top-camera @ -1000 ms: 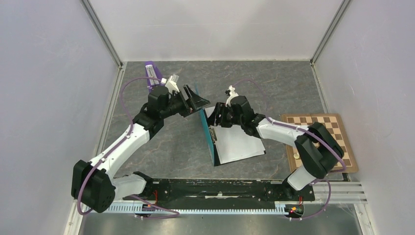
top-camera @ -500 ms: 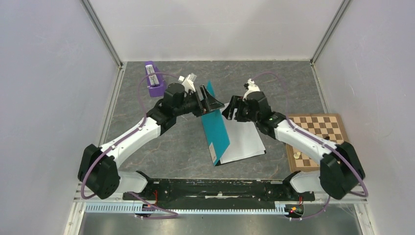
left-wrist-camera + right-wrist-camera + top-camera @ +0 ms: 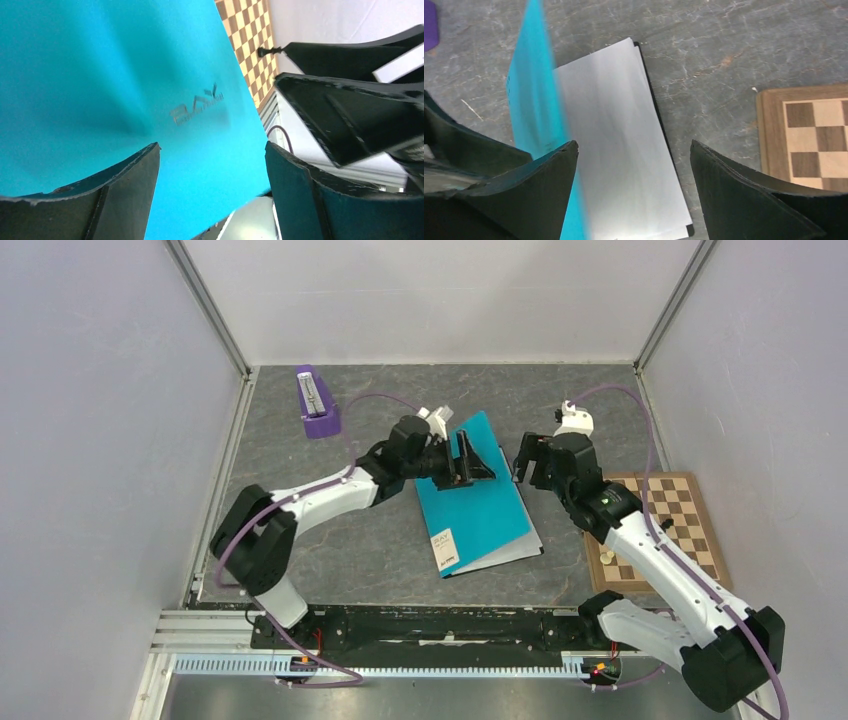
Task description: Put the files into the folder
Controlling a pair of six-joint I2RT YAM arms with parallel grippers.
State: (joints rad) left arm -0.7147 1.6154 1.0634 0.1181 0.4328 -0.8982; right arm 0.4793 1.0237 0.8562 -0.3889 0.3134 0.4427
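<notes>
The folder [image 3: 475, 510] lies mid-table with its teal cover lowered partway, white label [image 3: 443, 545] at the near edge. The files [image 3: 522, 546], white sheets, lie inside; only their right edge shows from above. In the right wrist view the files [image 3: 624, 150] lie on the black inner half and the cover [image 3: 531, 100] still stands well raised and blurred. My left gripper [image 3: 482, 465] is open over the cover's far part; the teal surface [image 3: 125, 75] fills its view between the spread fingers [image 3: 212, 150]. My right gripper [image 3: 524, 462] is open and empty [image 3: 634, 145], just right of the folder's far edge.
A wooden chessboard [image 3: 660, 525] with a few pieces lies at the right, close to the folder; it also shows in the right wrist view [image 3: 819, 135]. A purple holder [image 3: 318, 405] stands at the far left. Walls enclose the table on three sides.
The left gripper has swung the teal cover from upright down to the right over the white sheets. The right arm has drawn back to the right, off the sheets.
</notes>
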